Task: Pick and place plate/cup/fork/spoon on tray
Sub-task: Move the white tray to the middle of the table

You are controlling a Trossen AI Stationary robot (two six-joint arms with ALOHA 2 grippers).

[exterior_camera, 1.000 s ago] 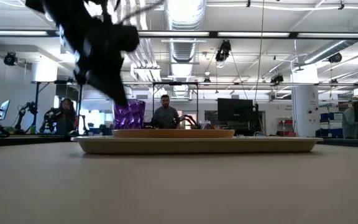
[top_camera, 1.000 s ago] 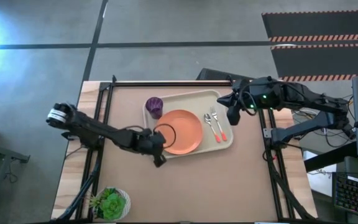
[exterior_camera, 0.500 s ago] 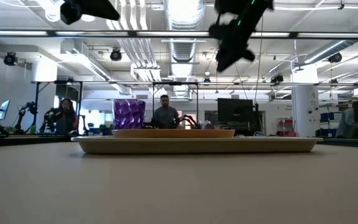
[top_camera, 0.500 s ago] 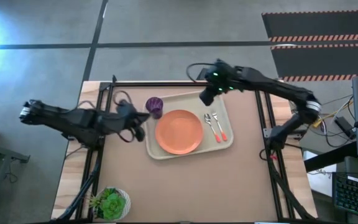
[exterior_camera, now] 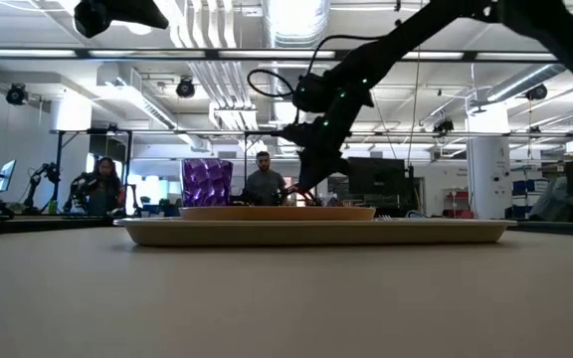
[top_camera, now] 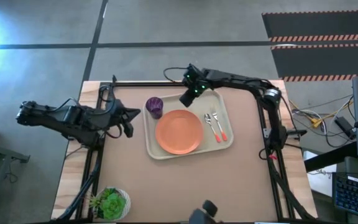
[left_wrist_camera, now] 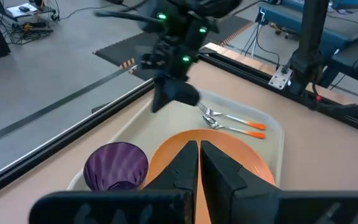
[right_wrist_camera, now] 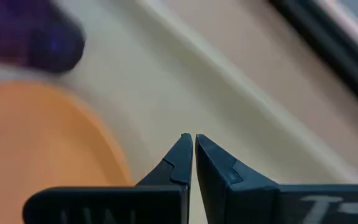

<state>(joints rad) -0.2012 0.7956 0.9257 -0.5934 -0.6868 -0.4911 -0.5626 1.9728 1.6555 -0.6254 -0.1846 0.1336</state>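
The cream tray (top_camera: 227,142) lies on the far middle of the table. On it rest the orange plate (top_camera: 179,131), the purple cup (top_camera: 154,106) standing upright at its far left corner, and the fork and spoon (top_camera: 215,126) side by side to the plate's right. My right gripper (top_camera: 186,99) hangs shut above the tray's far part, between cup and cutlery, pointing slantwise down; its wrist view shows the shut fingers (right_wrist_camera: 193,137) over bare tray. My left gripper (top_camera: 128,122) is shut and raised, left of the tray, facing the cup (left_wrist_camera: 115,165) and plate (left_wrist_camera: 253,167).
A white pot with a green plant (top_camera: 109,203) stands at the table's near left corner. Black frame rails (top_camera: 98,124) run along the table's left and right sides and far edge. People sit in the room behind (exterior_camera: 263,184). Bare tabletop lies near of the tray.
My left gripper has drawn back from the plate's left edge toward the table's left edge and risen, tipping closer to level. My right gripper has swung from the tray's far right corner leftward along the far edge and come down over the tray. Both stay shut.
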